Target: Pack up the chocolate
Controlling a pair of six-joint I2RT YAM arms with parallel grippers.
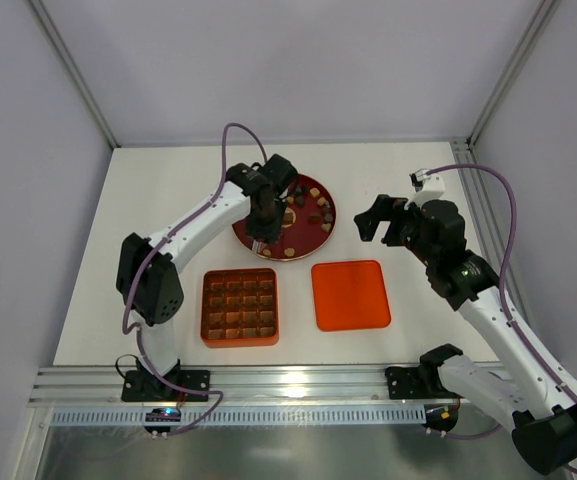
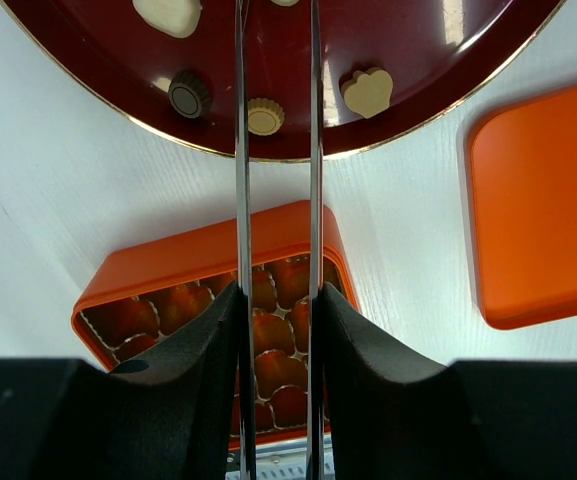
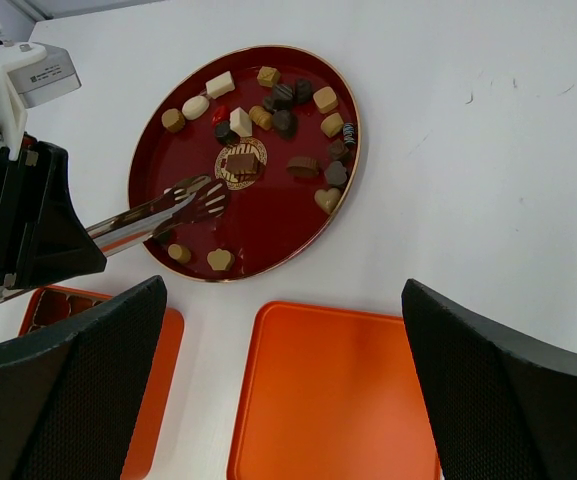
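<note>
The chocolate (image 1: 303, 208) is several small dark brown, light brown and cream pieces on a round dark red plate (image 1: 334, 222). My left gripper (image 1: 262, 214) hovers over the plate's near left part, shut on metal tongs (image 2: 240, 150). The tongs' tips (image 3: 204, 200) sit over bare plate (image 3: 278, 232), and I see no piece between them. A cream flower-shaped piece and a round light piece (image 2: 265, 116) lie close by. The orange gridded box (image 1: 240, 307) sits in front of the plate, its cells brown. My right gripper (image 1: 383, 220) is open and empty, right of the plate.
The flat orange lid (image 1: 350, 294) lies right of the box, under my right gripper (image 3: 283, 290). A metal rail (image 1: 298, 385) runs along the table's near edge. Grey walls close in the left, back and right.
</note>
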